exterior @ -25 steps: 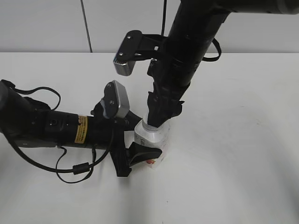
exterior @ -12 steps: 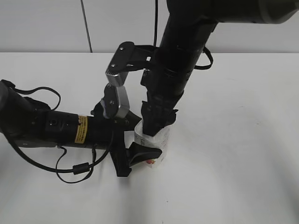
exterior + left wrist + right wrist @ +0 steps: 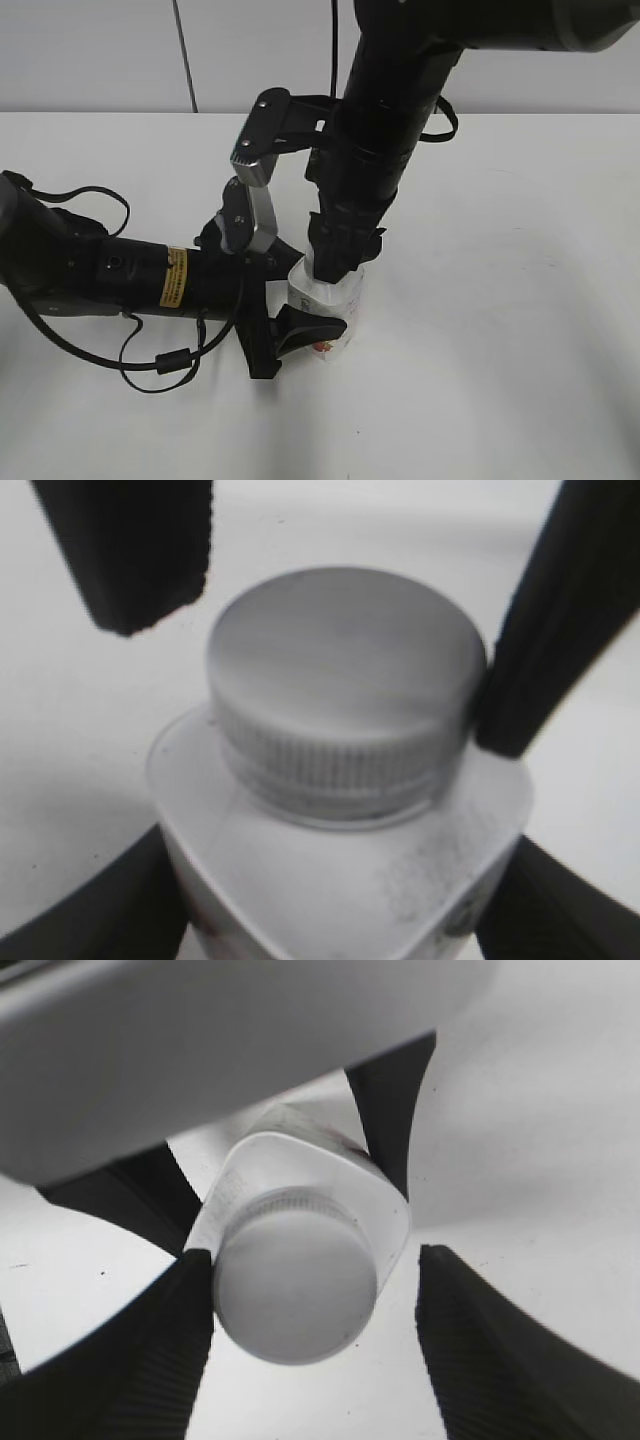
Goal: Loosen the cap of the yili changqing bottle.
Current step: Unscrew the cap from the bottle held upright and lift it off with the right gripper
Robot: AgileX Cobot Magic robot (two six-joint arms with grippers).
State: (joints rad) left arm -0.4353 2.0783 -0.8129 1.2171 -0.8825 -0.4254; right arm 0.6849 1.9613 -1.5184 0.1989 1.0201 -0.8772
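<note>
**Q:** What stage of the task is shown?

**A:** The bottle [image 3: 335,300] stands upright on the white table [image 3: 520,300], near its middle. The left gripper [image 3: 300,320] comes in from the side and clamps the bottle's body low down; its dark fingers [image 3: 95,910] press both lower flanks. The right gripper [image 3: 310,1360] hangs from above, straddling the cap [image 3: 295,1275].

**Q:** Is the cap gripped?

**A:** Not fully, it appears. In the right wrist view one ribbed finger [image 3: 130,1360] touches the cap's side, while the other stands clear of it with table showing between. The jaws are therefore partly open and hold nothing firmly. The cap sits square on the neck, with no visible gap, so the loosening looks not yet done. Closing on the ribbed rim and twisting remain.

**Q:** And the surroundings?

**A:** A plain white tabletop, faintly specked, carrying only the bottle and the arms. Behind it runs a pale grey wall [image 3: 100,50] with one vertical seam.
</note>
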